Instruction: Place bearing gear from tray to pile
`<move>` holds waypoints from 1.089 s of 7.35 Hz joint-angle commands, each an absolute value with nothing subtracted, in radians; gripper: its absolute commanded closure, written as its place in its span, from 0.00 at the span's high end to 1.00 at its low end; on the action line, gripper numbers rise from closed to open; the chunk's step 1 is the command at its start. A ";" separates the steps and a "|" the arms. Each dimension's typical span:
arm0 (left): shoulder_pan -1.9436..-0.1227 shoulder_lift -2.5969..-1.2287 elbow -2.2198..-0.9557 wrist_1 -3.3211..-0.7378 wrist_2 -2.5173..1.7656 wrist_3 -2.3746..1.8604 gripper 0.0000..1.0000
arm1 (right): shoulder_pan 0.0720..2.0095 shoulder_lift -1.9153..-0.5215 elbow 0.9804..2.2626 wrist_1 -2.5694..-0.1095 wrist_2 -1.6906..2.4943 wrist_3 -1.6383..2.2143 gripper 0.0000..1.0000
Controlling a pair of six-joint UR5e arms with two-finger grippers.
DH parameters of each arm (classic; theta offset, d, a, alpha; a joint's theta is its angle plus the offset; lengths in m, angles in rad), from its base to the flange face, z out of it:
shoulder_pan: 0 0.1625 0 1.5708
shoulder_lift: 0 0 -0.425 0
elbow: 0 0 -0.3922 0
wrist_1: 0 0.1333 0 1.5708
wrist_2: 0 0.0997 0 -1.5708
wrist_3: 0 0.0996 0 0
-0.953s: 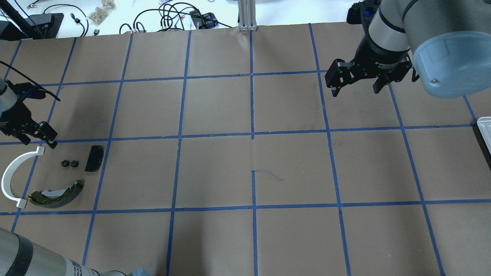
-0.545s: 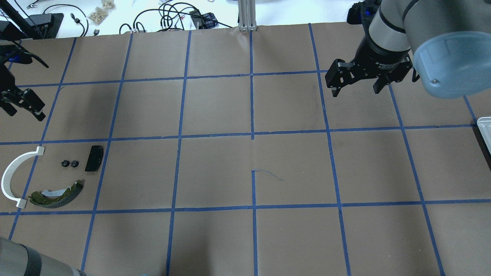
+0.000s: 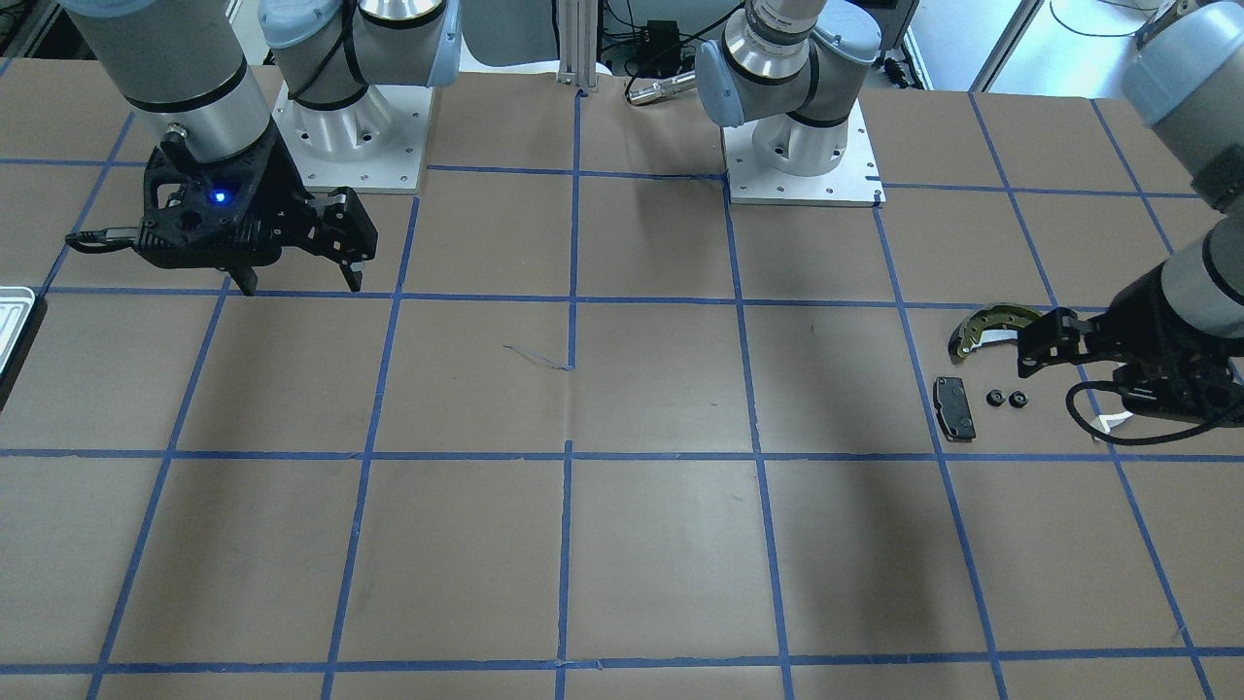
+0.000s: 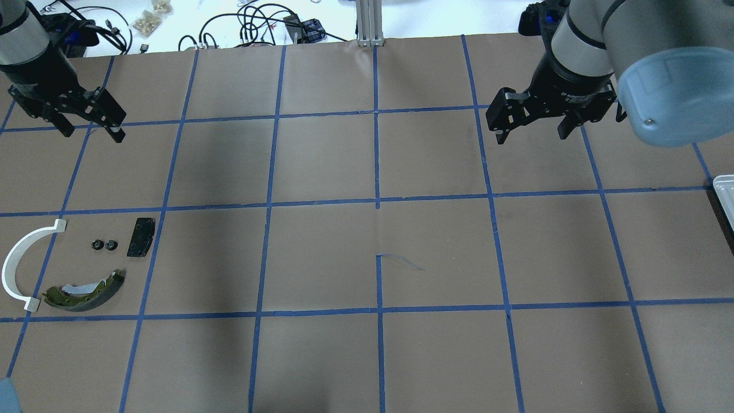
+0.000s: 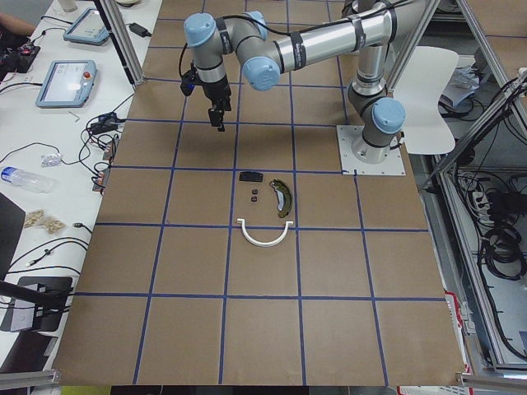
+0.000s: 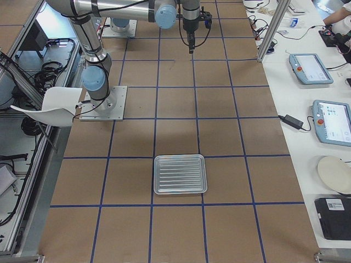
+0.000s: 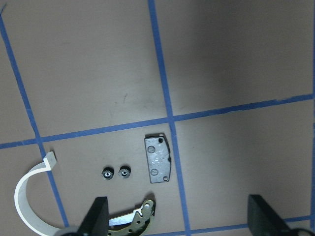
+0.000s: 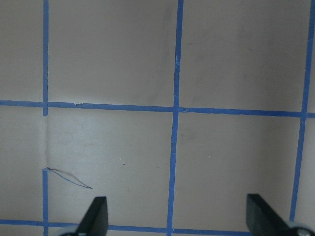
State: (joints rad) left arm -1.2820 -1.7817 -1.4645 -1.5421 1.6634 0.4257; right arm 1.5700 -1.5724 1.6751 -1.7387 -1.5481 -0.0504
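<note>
Lying in the pile [image 4: 86, 292], lower left overhead, the gear [image 4: 104, 245] sits well below the left gripper [image 4: 93, 135], far from the right gripper [image 4: 533, 137], both spread wide, empty.

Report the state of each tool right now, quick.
Left tool: open, holding nothing.
Right tool: open, holding nothing.

The left gripper [image 4: 92, 133] hangs over the far left part of the tabletop, pointing straight down with its jaws spread apart. The right gripper [image 4: 531, 137] hangs over the far right part, also pointing down, jaws spread wide.
</note>
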 commanded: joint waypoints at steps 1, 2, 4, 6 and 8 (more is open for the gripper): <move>-1.469 -1.714 -1.471 -1.552 1.655 0.235 1.00 | 1.569 -1.572 1.675 -1.741 -1.548 -0.051 1.00; -1.549 -1.704 -1.489 -1.546 1.652 0.215 1.00 | 1.569 -1.574 1.675 -1.738 -1.548 -0.051 1.00; -1.629 -1.674 -1.541 -1.536 1.617 0.161 1.00 | 1.569 -1.574 1.675 -1.738 -1.548 -0.051 1.00; -1.626 -1.625 -1.609 -1.526 1.611 0.178 1.00 | 1.569 -1.574 1.675 -1.738 -1.548 -0.051 1.00; -1.608 -1.608 -1.626 -1.494 1.609 0.192 1.00 | 1.568 -1.574 1.675 -1.738 -1.548 -0.051 1.00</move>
State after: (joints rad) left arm -1.6191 -1.6190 -1.6140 -1.5063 1.6104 0.1827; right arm 1.5683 -1.5738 1.6751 -1.7386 -1.5478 -0.0506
